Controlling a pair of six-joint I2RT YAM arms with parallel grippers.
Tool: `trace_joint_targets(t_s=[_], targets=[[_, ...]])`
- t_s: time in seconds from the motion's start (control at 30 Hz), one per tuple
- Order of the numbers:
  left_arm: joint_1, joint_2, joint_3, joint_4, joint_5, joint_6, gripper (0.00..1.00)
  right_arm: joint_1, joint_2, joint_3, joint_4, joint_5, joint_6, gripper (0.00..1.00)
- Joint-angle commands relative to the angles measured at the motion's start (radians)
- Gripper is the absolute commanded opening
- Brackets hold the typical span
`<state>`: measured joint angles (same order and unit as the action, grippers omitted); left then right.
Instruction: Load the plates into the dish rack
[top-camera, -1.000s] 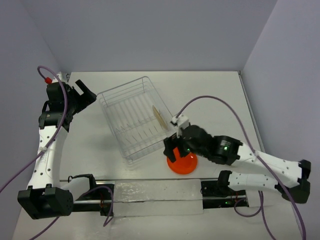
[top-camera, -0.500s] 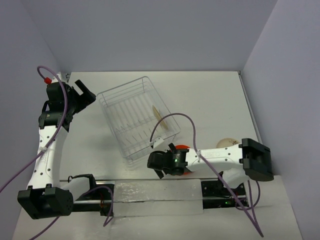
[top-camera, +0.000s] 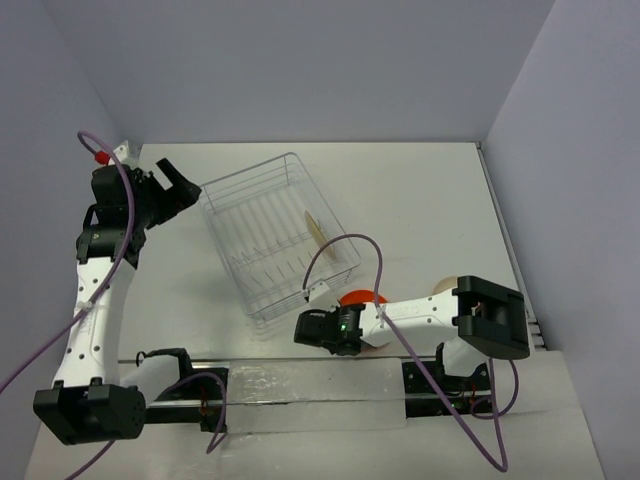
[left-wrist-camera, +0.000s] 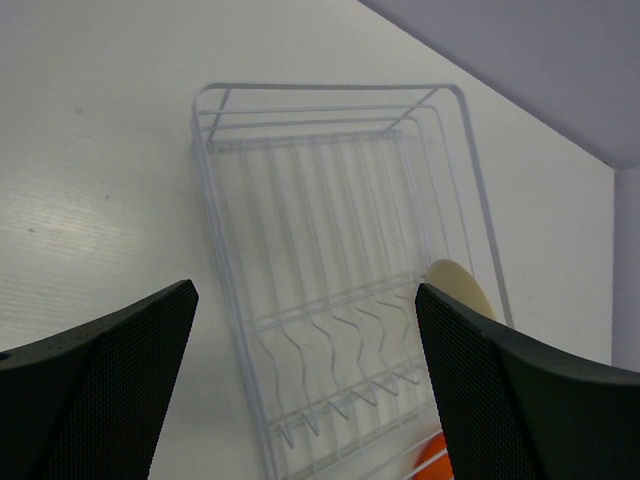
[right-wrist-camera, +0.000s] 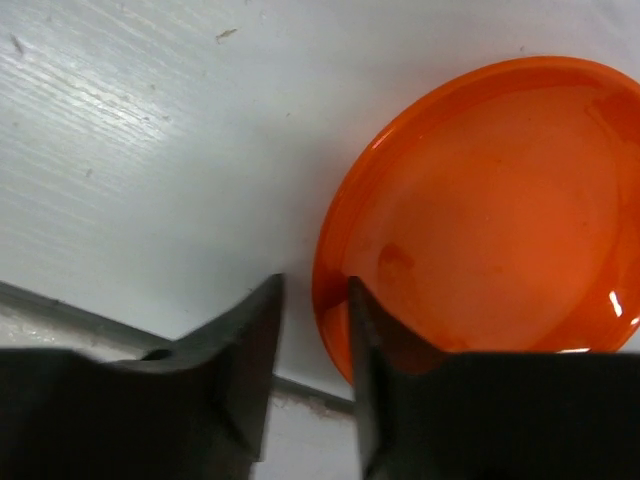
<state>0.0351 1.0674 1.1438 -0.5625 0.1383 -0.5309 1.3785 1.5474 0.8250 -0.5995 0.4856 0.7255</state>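
**Right tool drops to the rim of the orange-red plate**

The orange-red plate (right-wrist-camera: 480, 220) lies flat on the table (top-camera: 420, 190), just beside the near right corner of the dish rack (top-camera: 245, 172) and not yet in it. One beige plate (left-wrist-camera: 455, 285) stands upright in the slot wires on the rack's right side. The other beige plate (top-camera: 443, 286) lies on the table to the right, largely hidden behind the right forearm.

A second ago the right tool (right-wrist-camera: 315, 290) hung above the orange-red plate with its jaws wide. The arm has since swung low, its forearm stretched along the near edge of the table. The tool now sits at the plate's near-left rim.

The jaws have drawn in to a narrow gap. The right finger overlaps the rim, while a strip of bare table shows between the left finger and the plate edge. They stand apart and are not yet clamped.

The left tool (left-wrist-camera: 305, 292), jaws wide apart and holding nothing, hovers over the rack's far left corner, a little nearer the rack than before.

The change reads as the start of an edge pinch on the second plate. Once the jaws meet the rim, the plate can be tipped upright for a slot. Two plates remain to be loaded.
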Motion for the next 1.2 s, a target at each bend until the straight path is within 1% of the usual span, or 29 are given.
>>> trace_joint_targets(t_s=[0.0,0.03,0.13,0.17,0.27,0.37,0.4,0.63,0.7,0.77,0.93,1.03,1.1,1.17], targets=[[-0.065,-0.1,-0.017,0.091,0.045,0.038,0.99,0.004,0.007,-0.023,0.033,0.026,0.069,0.32],[-0.077,-0.115,-0.029,0.099,0.036,0.036,0.99,0.004,0.005,-0.025,0.033,0.025,0.071,0.29],[-0.089,-0.21,-0.073,0.098,0.011,0.029,0.99,0.004,-0.003,-0.031,0.032,0.024,0.084,0.27],[-0.09,-0.237,-0.095,0.103,0.004,0.027,0.99,0.004,-0.006,-0.033,0.031,0.025,0.089,0.24],[-0.091,-0.321,-0.173,0.13,-0.035,0.022,0.99,0.005,-0.016,-0.04,0.026,0.024,0.1,0.05],[-0.09,-0.351,-0.189,0.108,-0.069,0.039,0.99,0.005,-0.027,-0.036,0.011,0.037,0.11,0.04],[-0.09,-0.353,-0.193,0.102,-0.082,0.044,0.99,0.004,-0.029,-0.032,0.0,0.052,0.117,0.0],[-0.09,-0.322,-0.184,0.083,-0.066,0.045,0.99,0.007,-0.021,0.009,-0.042,0.071,0.089,0.0],[-0.09,-0.318,-0.186,0.082,-0.066,0.042,0.99,0.006,-0.04,0.037,-0.09,0.081,0.09,0.0],[-0.09,-0.319,-0.187,0.082,-0.071,0.041,0.99,0.012,-0.076,0.078,-0.193,0.11,0.103,0.0],[-0.09,-0.322,-0.188,0.081,-0.088,0.04,0.99,0.016,-0.222,0.134,-0.322,0.18,0.15,0.0],[-0.09,-0.322,-0.187,0.079,-0.095,0.038,0.99,0.016,-0.288,0.148,-0.343,0.193,0.151,0.0],[-0.09,-0.319,-0.187,0.078,-0.101,0.037,0.99,0.016,-0.365,0.164,-0.381,0.227,0.16,0.0],[-0.09,-0.317,-0.185,0.078,-0.1,0.037,0.99,0.013,-0.392,0.176,-0.428,0.253,0.188,0.0]])
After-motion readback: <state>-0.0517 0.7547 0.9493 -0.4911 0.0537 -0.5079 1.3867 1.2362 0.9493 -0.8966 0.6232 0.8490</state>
